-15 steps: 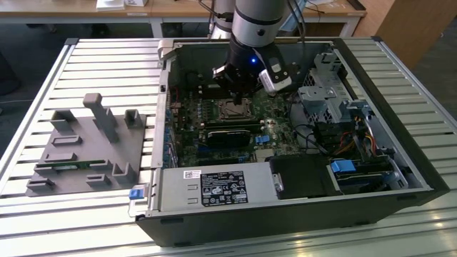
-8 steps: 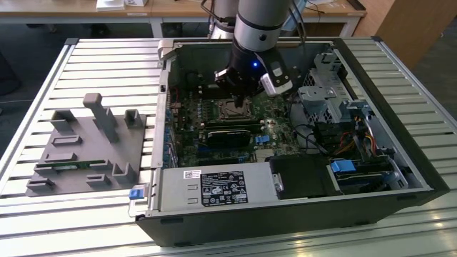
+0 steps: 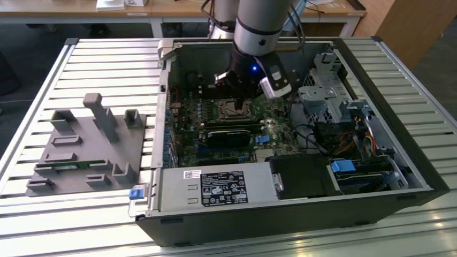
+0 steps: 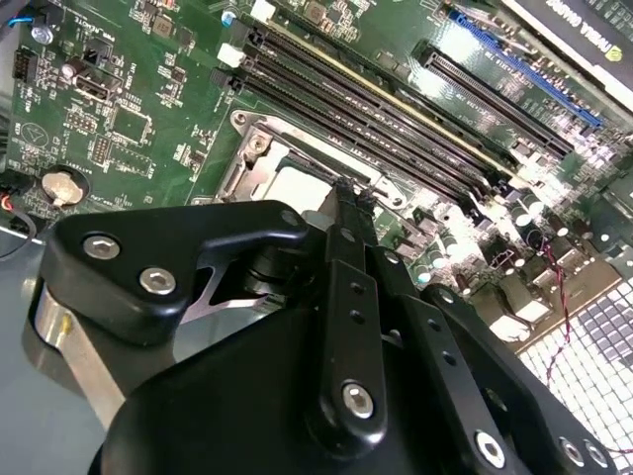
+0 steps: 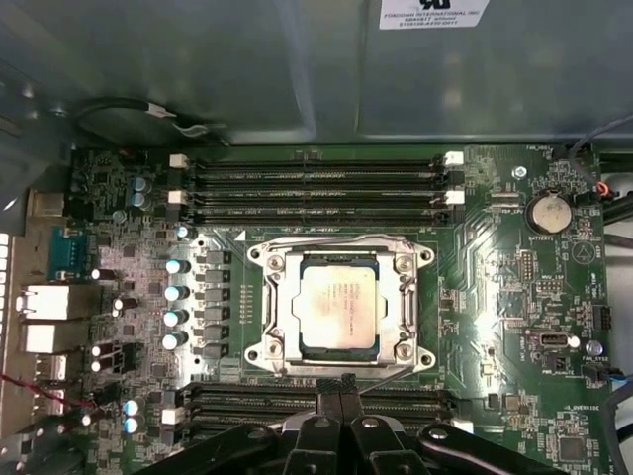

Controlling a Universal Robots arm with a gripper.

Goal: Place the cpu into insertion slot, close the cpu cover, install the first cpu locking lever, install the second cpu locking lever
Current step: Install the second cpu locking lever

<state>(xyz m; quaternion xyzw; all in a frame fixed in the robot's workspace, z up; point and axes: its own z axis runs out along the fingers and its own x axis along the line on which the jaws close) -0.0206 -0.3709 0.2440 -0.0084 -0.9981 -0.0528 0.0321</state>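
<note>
We see the cpu [image 5: 337, 306] lying flat in the insertion slot [image 5: 274, 341] on the green motherboard [image 5: 514, 327], its beige metal face framed by the cpu cover [image 5: 340, 255], which sits closed around it. The pincer [image 5: 339, 391] hovers just beside the socket's edge, above the nearer bank of memory slots [image 5: 396, 401], its black fingers [image 4: 348, 213] pressed together with nothing between them. In the exterior view the arm [image 3: 258, 32] reaches down into the open computer case [image 3: 400, 134] on the slatted tabletop [image 3: 107, 59], with a grey fixture [image 3: 89, 147] well apart.
</note>
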